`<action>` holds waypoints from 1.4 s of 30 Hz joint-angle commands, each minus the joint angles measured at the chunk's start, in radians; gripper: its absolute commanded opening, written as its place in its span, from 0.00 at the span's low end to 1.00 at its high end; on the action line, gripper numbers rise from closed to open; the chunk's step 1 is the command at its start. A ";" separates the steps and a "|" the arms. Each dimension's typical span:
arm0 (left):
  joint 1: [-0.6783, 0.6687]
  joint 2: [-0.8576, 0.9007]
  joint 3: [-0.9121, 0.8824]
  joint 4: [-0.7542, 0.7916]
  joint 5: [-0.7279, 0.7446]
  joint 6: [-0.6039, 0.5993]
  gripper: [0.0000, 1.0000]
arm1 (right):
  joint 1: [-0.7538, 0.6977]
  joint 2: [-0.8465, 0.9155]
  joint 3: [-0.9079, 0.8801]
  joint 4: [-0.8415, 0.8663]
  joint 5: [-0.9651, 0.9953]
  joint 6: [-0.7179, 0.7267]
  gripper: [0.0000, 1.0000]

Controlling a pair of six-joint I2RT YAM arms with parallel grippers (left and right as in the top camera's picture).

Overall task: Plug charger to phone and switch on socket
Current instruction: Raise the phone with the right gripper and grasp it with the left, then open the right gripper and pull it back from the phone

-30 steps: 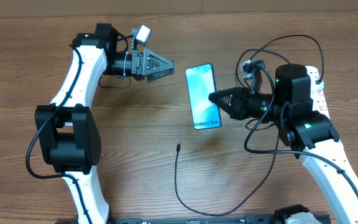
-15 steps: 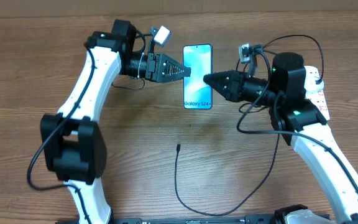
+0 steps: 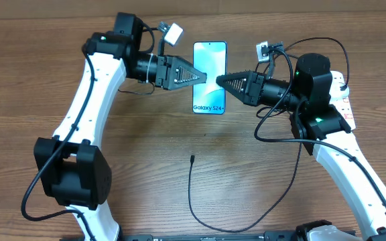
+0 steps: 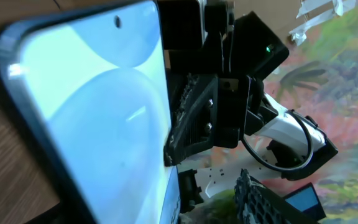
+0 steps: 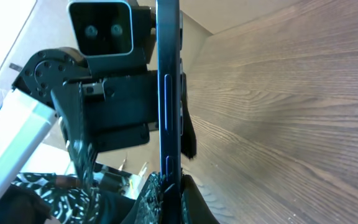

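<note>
Phone (image 3: pixel 210 63), held by right gripper (image 3: pixel 220 80), left gripper (image 3: pixel 202 75) opposite

- left arm (image 3: pixel 86 87): glossy white shells, chunky black joint housings, loose black cables (image 3: pixel 42 150) hanging off it
- right arm (image 3: pixel 340 164): same white-and-black deal, plus little green lights (image 3: pixel 318 121) on the black housings
- left gripper (image 3: pixel 205 77) and right gripper (image 3: pixel 220 80): all black, tapered triangular fingers with a ribbed lattice texture
- small pale camera box (image 3: pixel 174 32) at each wrist
</note>
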 commanded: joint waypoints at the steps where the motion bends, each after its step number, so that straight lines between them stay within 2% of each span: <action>1: -0.050 -0.048 0.023 -0.003 0.066 0.030 0.65 | 0.016 0.001 0.019 0.007 0.021 0.029 0.04; 4: -0.056 -0.048 0.023 -0.003 0.066 0.029 0.61 | 0.017 0.002 0.019 0.007 0.022 0.030 0.04; 11: -0.056 -0.048 0.023 -0.003 0.066 0.025 0.38 | 0.017 0.002 0.019 -0.002 0.021 0.029 0.04; 15: -0.056 -0.048 0.023 -0.003 0.066 0.025 0.18 | 0.017 0.002 0.019 -0.010 0.022 0.029 0.05; 17: -0.056 -0.048 0.023 -0.003 0.066 0.025 0.07 | 0.017 0.002 0.019 -0.009 0.022 0.029 0.10; 18: -0.056 -0.048 0.023 -0.003 0.066 0.025 0.04 | 0.016 0.002 0.019 -0.009 0.022 0.029 0.13; 24: -0.053 -0.048 0.023 -0.004 0.033 0.021 0.04 | -0.024 0.002 0.019 -0.014 0.022 0.026 0.35; 26: -0.051 -0.048 0.023 -0.005 -0.036 0.007 0.04 | -0.042 0.002 0.019 -0.028 0.022 0.024 0.41; 31: -0.056 -0.048 0.022 -0.018 -0.264 -0.105 0.04 | -0.081 0.002 0.019 -0.147 0.034 -0.069 0.66; 39: -0.087 -0.048 0.022 -0.066 -0.563 -0.364 0.04 | -0.085 0.002 0.019 -0.487 0.193 -0.272 0.73; 42: -0.116 -0.048 0.022 -0.091 -0.728 -0.445 0.04 | -0.085 0.002 0.019 -0.620 0.337 -0.271 0.75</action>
